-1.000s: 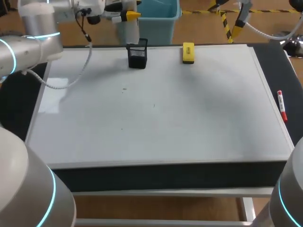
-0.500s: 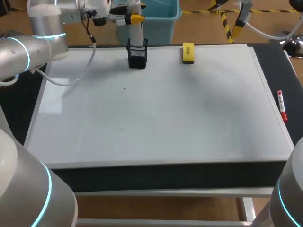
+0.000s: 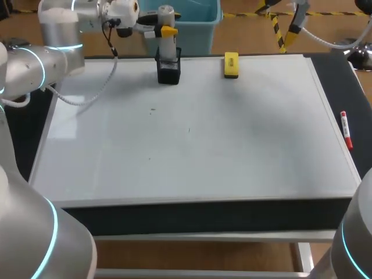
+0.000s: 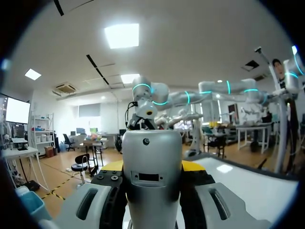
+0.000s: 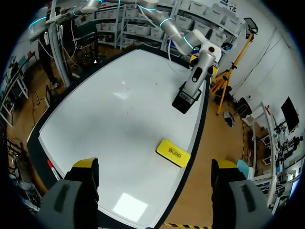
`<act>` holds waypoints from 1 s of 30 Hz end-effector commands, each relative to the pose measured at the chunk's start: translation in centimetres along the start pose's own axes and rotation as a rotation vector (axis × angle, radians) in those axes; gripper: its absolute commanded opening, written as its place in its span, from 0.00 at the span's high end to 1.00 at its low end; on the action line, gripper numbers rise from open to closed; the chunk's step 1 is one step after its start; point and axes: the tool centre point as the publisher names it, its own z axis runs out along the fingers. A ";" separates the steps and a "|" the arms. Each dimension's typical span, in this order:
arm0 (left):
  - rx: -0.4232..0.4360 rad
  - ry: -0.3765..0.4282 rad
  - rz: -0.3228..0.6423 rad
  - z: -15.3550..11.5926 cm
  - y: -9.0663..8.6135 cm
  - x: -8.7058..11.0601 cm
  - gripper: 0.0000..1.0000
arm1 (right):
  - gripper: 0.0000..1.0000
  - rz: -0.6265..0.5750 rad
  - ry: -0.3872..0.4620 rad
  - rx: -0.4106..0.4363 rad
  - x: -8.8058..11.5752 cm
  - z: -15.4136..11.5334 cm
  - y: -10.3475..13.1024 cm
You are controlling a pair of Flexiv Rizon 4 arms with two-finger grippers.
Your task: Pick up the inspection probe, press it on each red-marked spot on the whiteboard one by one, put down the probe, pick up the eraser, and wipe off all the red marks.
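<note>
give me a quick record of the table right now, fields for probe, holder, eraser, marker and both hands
probe: upright, lower end in the black holder
black holder: on the whiteboard, at its far edge
eraser: yellow, flat on the whiteboard, beside the holder, apart from it
red marker: lying just past the whiteboard's right edge
left hand: shut on the probe
right hand: open, empty, raised off the whiteboard

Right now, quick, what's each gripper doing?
Left gripper: closed on the silver cylindrical inspection probe, its end in the black mesh holder.
Right gripper: open, holding nothing.
</note>
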 end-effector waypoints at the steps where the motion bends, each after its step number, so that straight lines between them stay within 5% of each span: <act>1: 0.029 0.141 -0.003 -0.2 1.5 -0.7 1.00 | 0.00 -0.001 0.003 0.004 0.0 -0.1 0.0; 30: 0.041 0.125 -0.041 -0.8 6.5 -1.2 1.00 | 0.00 -0.001 0.003 0.004 0.0 -0.1 0.0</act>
